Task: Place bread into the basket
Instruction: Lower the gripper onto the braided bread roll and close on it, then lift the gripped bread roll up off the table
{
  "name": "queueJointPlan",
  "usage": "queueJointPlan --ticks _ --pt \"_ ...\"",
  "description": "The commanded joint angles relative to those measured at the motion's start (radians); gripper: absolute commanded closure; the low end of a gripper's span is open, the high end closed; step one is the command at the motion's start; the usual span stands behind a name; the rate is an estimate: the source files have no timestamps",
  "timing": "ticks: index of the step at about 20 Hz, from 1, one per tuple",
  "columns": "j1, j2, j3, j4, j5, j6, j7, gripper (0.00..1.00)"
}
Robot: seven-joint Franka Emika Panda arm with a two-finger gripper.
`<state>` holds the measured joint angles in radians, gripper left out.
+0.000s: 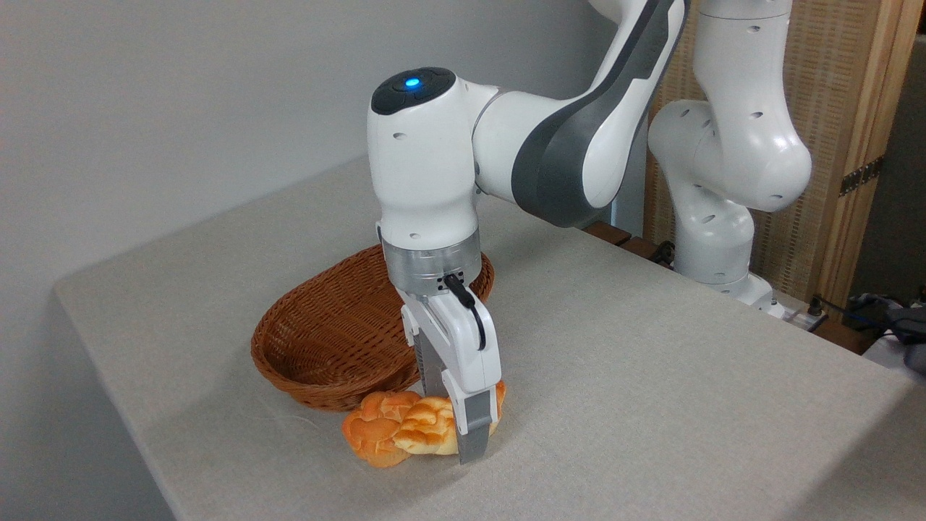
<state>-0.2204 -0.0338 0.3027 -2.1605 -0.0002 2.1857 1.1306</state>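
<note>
The wicker basket (pixel 325 340) holds nothing while the gripper (pixel 456 427) straddles the golden braided bread (pixel 405 427) beside it, grip unclear.

braided bread loaf (pixel 405 427): golden-orange, paler ridges
oval woven wicker basket (pixel 325 340): reddish-brown weave
cloth-covered counter (pixel 651 376): plain beige-grey
tool (pixel 463 434): white, grey fingers

a grey table (pixel 651 376), a wooden screen (pixel 854 145) behind, cables (pixel 868 311) at right.

One wicker basket (pixel 329 340) sits on the surface (pixel 651 376). One braided loaf (pixel 405 427) lies just in front of the basket. One robot arm carries one gripper (pixel 456 427).
</note>
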Motion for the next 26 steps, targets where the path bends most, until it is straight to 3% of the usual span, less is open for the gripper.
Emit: queueJointPlan --ticks 1,19,26 --pt "-0.004 0.002 0.007 -0.004 -0.009 0.014 0.024 0.79" --pt "-0.002 -0.058 0.009 0.017 -0.007 -0.003 0.029 0.73" --pt "-0.002 -0.075 0.009 0.1 -0.009 -0.087 0.051 0.72"
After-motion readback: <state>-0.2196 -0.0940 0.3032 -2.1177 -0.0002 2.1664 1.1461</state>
